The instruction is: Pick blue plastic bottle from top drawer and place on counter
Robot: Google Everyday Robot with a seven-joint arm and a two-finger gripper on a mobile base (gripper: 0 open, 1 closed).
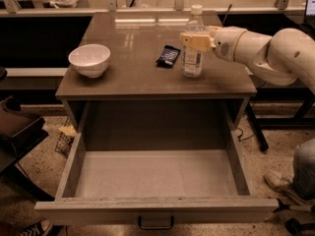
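Note:
The blue plastic bottle (192, 63), clear with a white cap, stands upright on the counter (133, 43), right of centre. My gripper (195, 41) reaches in from the right, its pale yellow fingers (189, 40) opening around the bottle's upper body. The bottle's base rests on the counter surface. The top drawer (157, 206) is pulled fully out below the counter. Its pale floor holds nothing, and its dark handle (155, 224) shows at the front.
A white bowl (89, 59) sits on the counter's left side. A small dark packet (168, 56) lies just left of the bottle. A person's leg and shoe (280, 181) stand at the right of the drawer. A dark object (17, 127) sits at the left.

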